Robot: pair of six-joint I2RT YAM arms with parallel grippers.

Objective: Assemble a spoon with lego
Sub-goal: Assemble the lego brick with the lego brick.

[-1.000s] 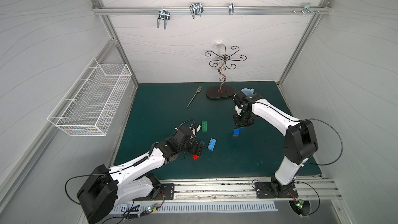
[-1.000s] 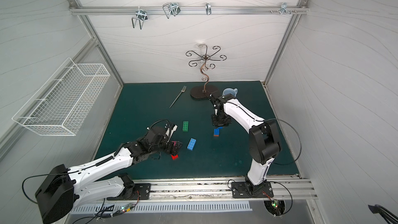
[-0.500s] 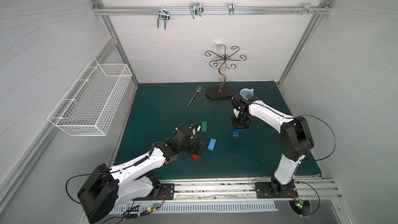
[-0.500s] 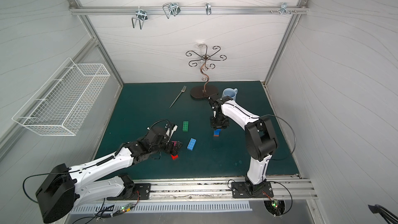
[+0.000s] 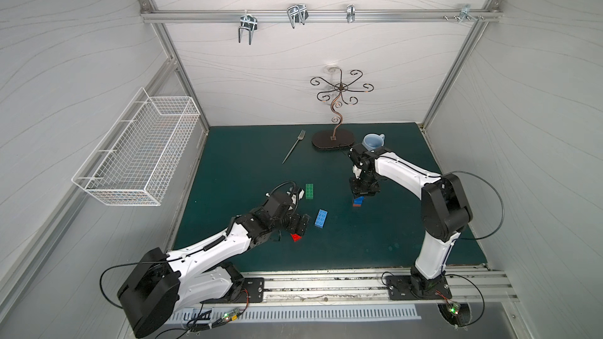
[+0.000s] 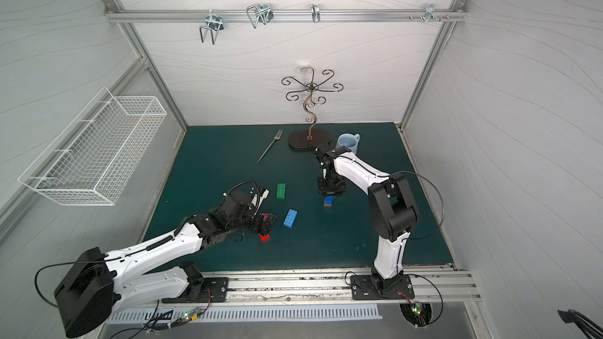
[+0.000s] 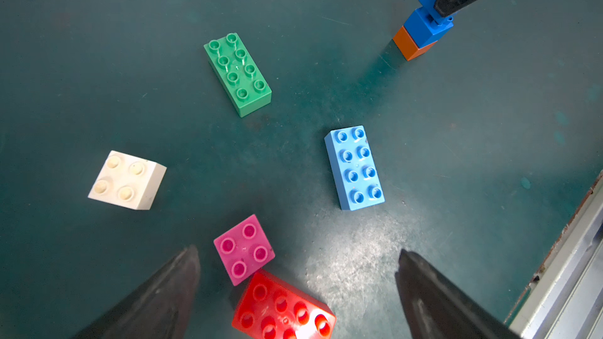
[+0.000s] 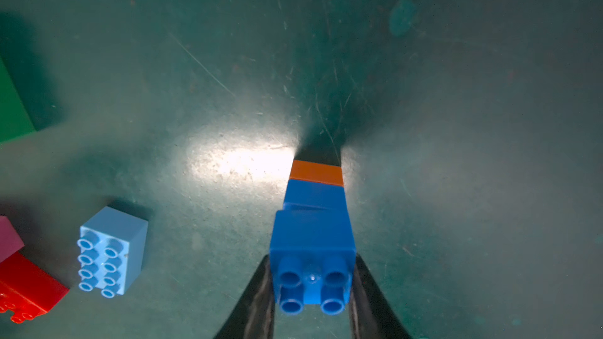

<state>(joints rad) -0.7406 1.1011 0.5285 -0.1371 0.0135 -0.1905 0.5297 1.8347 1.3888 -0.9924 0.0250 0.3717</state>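
Teal mat (image 5: 375, 239) with lego (image 5: 321, 218), fork (image 5: 293, 146), mug (image 5: 373, 141)

Eight bricks (image 5: 321, 219) in all. Three are long: one green brick (image 7: 237, 75), one light blue brick (image 7: 354, 167), one red brick (image 7: 284, 311). Five are short: one pink brick (image 7: 244, 249), one cream brick (image 7: 127, 180), one orange brick (image 7: 408, 44) and two blue ones, a lower blue brick (image 8: 315, 192) and an upper blue brick (image 8: 313, 236). The last three make one stack (image 5: 358, 201). Near the stand (image 5: 332, 141): one fork (image 5: 293, 147) and one mug (image 5: 373, 141). Also one basket (image 5: 137, 154), and one rail (image 5: 326, 15) with four fittings (image 5: 249, 22).
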